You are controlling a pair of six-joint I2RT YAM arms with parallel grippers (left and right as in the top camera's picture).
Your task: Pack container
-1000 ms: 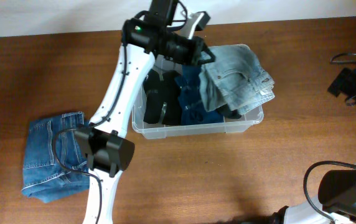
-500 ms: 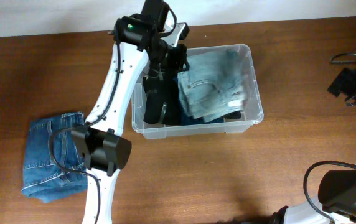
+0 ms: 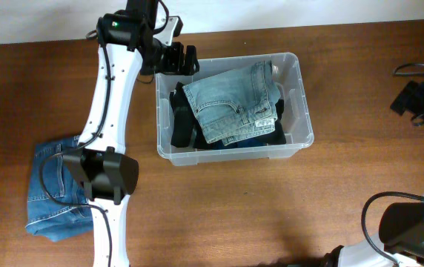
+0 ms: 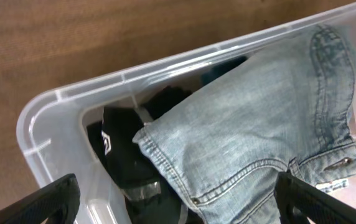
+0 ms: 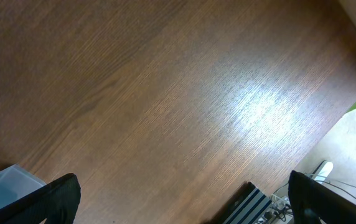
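Note:
The clear plastic container (image 3: 302, 111) stands in the middle of the table. Light blue jeans (image 3: 234, 104) lie loose on top of black clothes (image 3: 181, 126) and dark blue fabric inside it. My left gripper (image 3: 183, 59) hovers at the bin's back left corner, open and holding nothing. From the left wrist the jaws (image 4: 181, 205) stand wide apart above the light jeans (image 4: 271, 118), a black garment (image 4: 128, 155) and the bin's rim (image 4: 60, 99). My right gripper (image 5: 184, 199) is open over bare table, far from the bin.
Folded darker blue jeans (image 3: 53, 189) lie on the table at the left, beside the left arm's base. Black gear and cables (image 3: 418, 98) sit at the right edge. A striped object (image 5: 252, 202) shows at the table's edge in the right wrist view.
My left gripper opened and let go of the light jeans, which now lie in the bin. The arm swung left, from over the bin to its back left corner.

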